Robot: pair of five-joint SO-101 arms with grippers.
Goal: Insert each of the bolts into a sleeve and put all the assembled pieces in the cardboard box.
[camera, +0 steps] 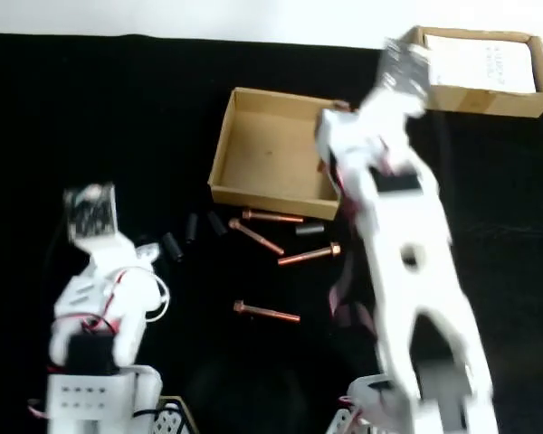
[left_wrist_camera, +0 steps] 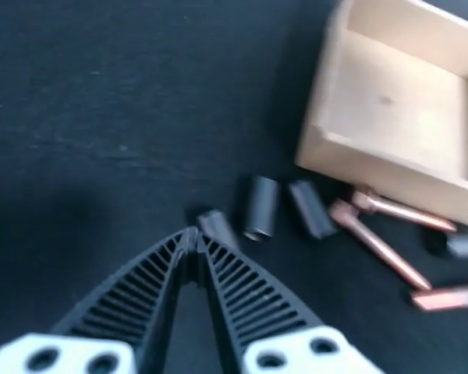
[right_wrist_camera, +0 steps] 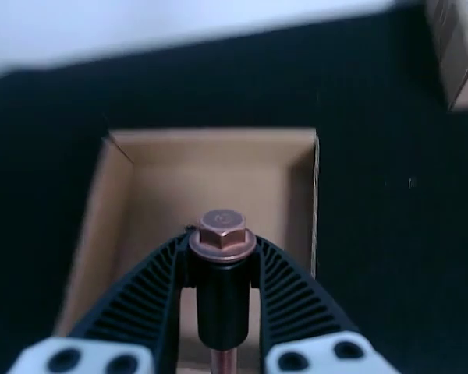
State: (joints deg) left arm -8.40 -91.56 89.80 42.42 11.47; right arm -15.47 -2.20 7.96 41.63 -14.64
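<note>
High view: in the upper centre, cardboard box [camera: 271, 201]; just below it, four loose bolts [camera: 266, 313] and several black sleeves [camera: 172, 246] scattered on the dark table [camera: 72, 108]. Left wrist view: left gripper [left_wrist_camera: 193, 238] pinched together on nothing, tips just beside one sleeve [left_wrist_camera: 214, 226]. Right wrist view: right gripper [right_wrist_camera: 221, 245] clamped on an assembled piece [right_wrist_camera: 221, 304], hex head at the fingertips, held above the box's open floor.
</note>
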